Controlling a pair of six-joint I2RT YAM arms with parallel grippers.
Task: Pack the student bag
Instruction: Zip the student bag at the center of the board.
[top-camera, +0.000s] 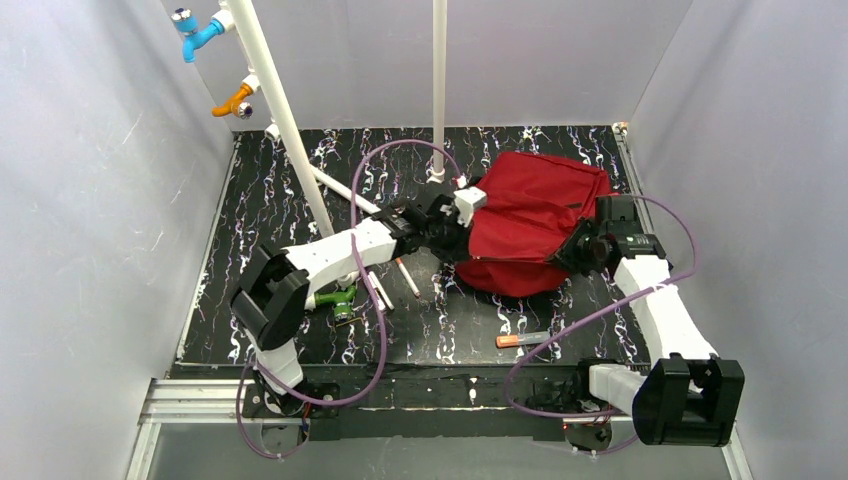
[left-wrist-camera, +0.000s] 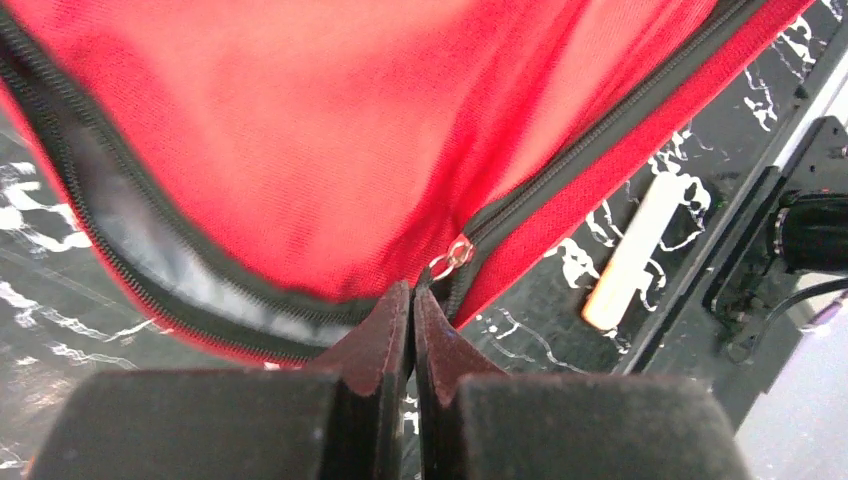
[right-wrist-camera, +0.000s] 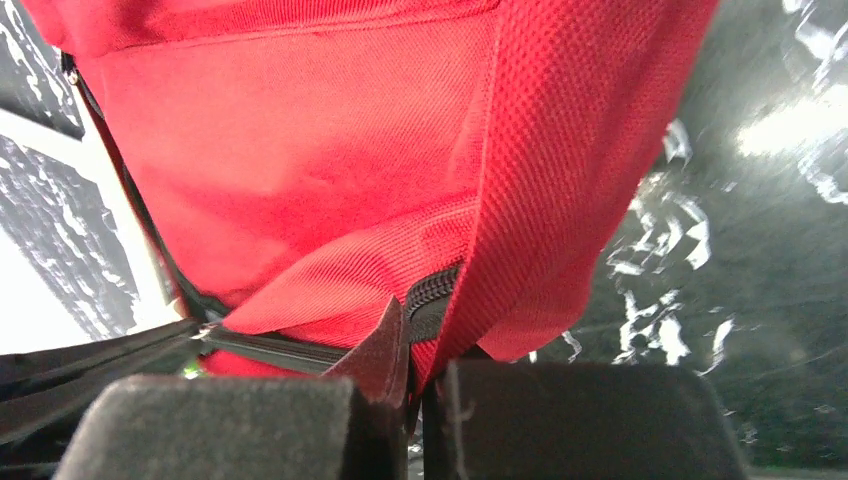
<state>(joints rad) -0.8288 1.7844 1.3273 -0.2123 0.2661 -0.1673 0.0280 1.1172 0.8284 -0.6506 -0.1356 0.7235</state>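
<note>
Left wrist: I see the left pincer (left-wrist-camera: 411, 300) clenched at the student bag's (left-wrist-camera: 330, 150) zip pull (left-wrist-camera: 452, 256); the right pincer (right-wrist-camera: 418, 345) is grasping the bag's red fabric edge.

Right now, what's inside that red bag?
Through the open zip gap of the student bag only a strip of pale grey lining shows. Whatever lies deeper is covered by the red fabric, so I cannot tell whether anything is packed.

student bag (top-camera: 535, 215) on table (top-camera: 270, 180), probably pens (top-camera: 522, 340) before it
</note>
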